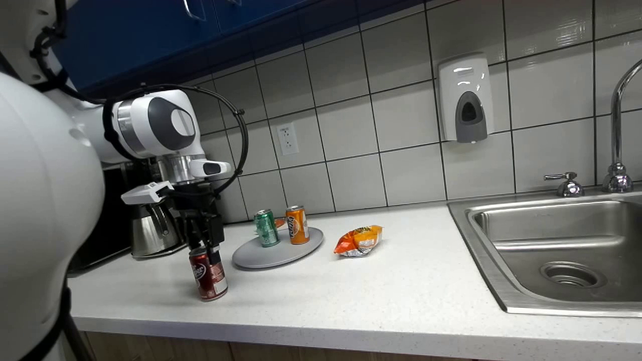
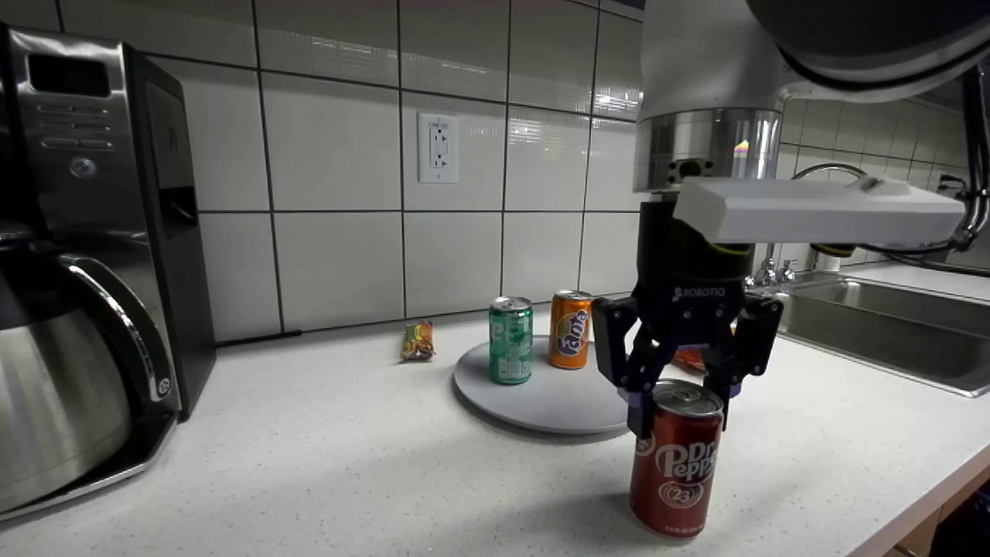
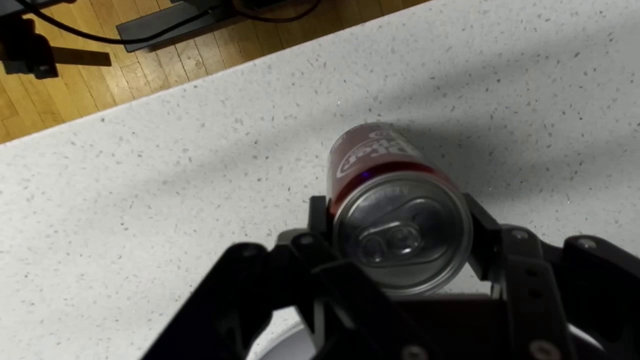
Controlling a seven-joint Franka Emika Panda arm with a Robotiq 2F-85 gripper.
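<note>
My gripper point(image 1: 204, 253) is shut on a dark red Dr Pepper can point(image 2: 678, 472), with one black finger on each side near its top. The gripper also shows in an exterior view point(image 2: 684, 418) and in the wrist view point(image 3: 399, 225). The can point(image 3: 400, 235) is upright; I cannot tell whether its base touches the white counter point(image 1: 401, 286). Behind it is a round grey plate point(image 2: 557, 402). A green can point(image 2: 510, 344) and an orange Fanta can point(image 2: 570, 331) stand upright on the plate, in both exterior views.
An orange snack bag point(image 1: 358, 241) lies beside the plate. A small snack packet point(image 2: 418, 341) lies near the tiled wall. A coffee maker point(image 2: 166, 232) with a steel carafe point(image 2: 62, 402) stands at one end; a steel sink point(image 1: 486, 271) at the other. Blue cabinets point(image 1: 140, 40) hang above.
</note>
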